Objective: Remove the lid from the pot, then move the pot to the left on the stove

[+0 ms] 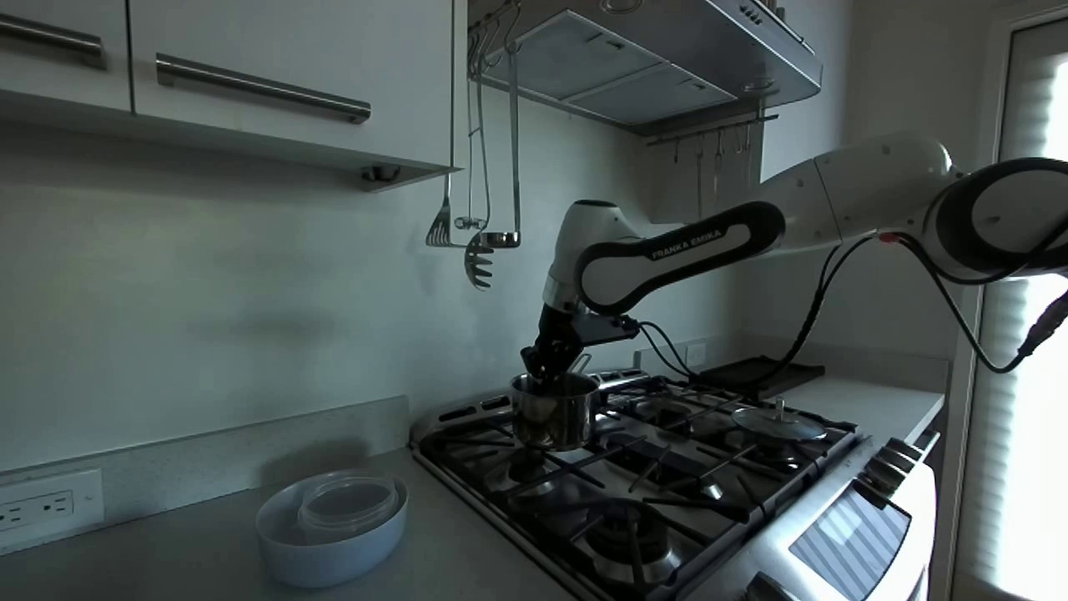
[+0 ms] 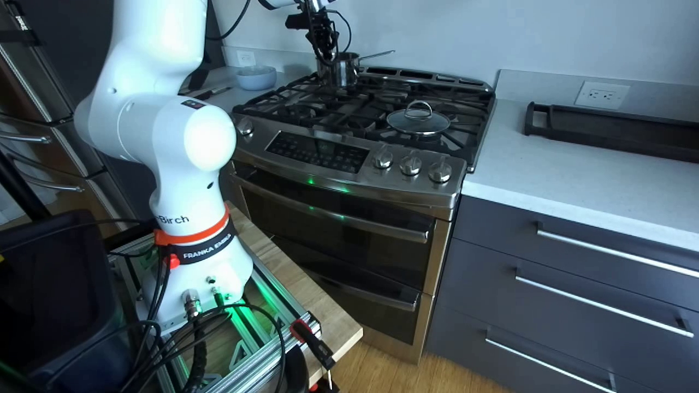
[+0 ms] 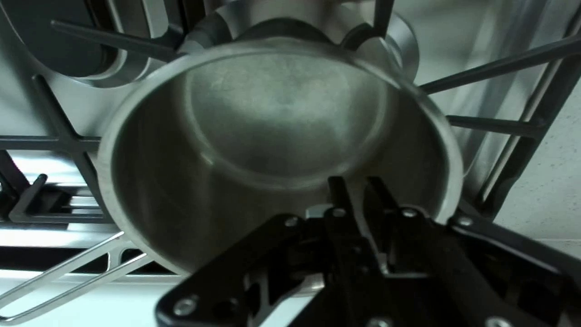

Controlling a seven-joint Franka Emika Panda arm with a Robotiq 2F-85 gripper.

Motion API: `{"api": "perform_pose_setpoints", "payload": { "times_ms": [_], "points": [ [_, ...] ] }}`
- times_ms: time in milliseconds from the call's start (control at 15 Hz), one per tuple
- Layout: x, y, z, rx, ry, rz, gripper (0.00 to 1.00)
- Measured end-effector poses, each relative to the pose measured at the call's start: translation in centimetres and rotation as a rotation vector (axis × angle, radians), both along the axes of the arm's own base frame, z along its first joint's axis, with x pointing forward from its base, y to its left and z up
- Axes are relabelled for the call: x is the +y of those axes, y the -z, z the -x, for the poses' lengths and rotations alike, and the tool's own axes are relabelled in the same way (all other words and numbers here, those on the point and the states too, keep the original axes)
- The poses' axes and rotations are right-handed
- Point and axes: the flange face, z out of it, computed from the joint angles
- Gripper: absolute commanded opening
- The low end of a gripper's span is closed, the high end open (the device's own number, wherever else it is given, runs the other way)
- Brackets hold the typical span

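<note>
Pot [image 1: 553,413] is showing at the back left of the stove [image 2: 355,213], handle [image 3: 81,289] pointing to its back right. Gripper [image 3: 356,181] is sitting inside the pot, jaws nearly together; can't tell if they're gripping.

Dark letters [image 2: 173,220] spelling "Birch," whatever precedes them hard to make out, stand on the robot arm [image 2: 147,120] just above the orange-red ring [image 2: 199,233] near its foot. Just below the ring, a black band [image 2: 210,248] carries "FRANKA EMIKA" in white capitals. The same words run along a black strip [image 1: 688,244] on the arm, well apart from the ring, in an exterior view. From where I stand, a label [image 2: 195,104] well above the ring and the control panel [image 2: 317,152] of the stove [image 2: 355,240] beyond it are too small to read.
</note>
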Motion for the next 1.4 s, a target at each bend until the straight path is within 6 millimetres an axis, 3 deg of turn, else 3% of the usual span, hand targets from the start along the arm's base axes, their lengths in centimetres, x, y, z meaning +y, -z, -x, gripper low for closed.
{"api": "perform_pose_setpoints", "payload": {
  "times_ms": [667,1400],
  "points": [
    [1.3,0.4,0.8,0.024,-0.028,-0.115,0.00],
    [0.5,0.5,0.4,0.077,-0.054,-0.181,0.00]
  ]
}}
